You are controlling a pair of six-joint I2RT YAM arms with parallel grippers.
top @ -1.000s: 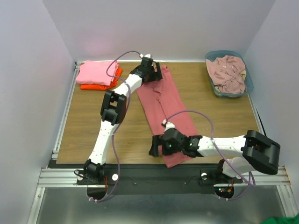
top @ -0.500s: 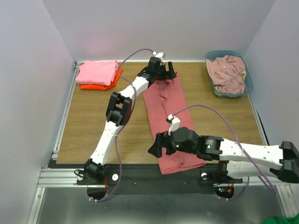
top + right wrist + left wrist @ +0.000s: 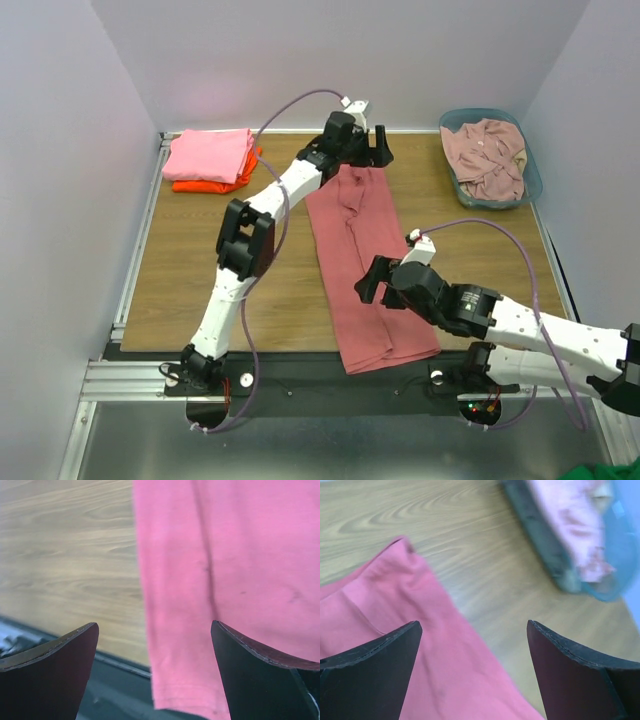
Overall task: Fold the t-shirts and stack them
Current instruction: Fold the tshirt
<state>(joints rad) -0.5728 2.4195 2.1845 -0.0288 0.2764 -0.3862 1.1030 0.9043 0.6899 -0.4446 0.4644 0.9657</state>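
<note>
Midway through a fold: dusty coral-red cloth t-shirt (image 3: 360, 250) laid as a long strip down the centre of the frame; left gripper (image 3: 374, 150) at upper centre by the strip's top end, right gripper (image 3: 372, 285) at lower centre over its lower half, both gaping wide, holding nothing; best done by pinching both corners of one end, lifting low, laying it squarely over the other. Counted: four t-shirts, with folded bright pink t-shirt (image 3: 205, 155) atop folded orange t-shirt (image 3: 190, 186) at upper left, crumpled pale dusty-pink t-shirt (image 3: 487, 160) in one blue-grey plastic basket (image 3: 535, 180) at upper right.
</note>
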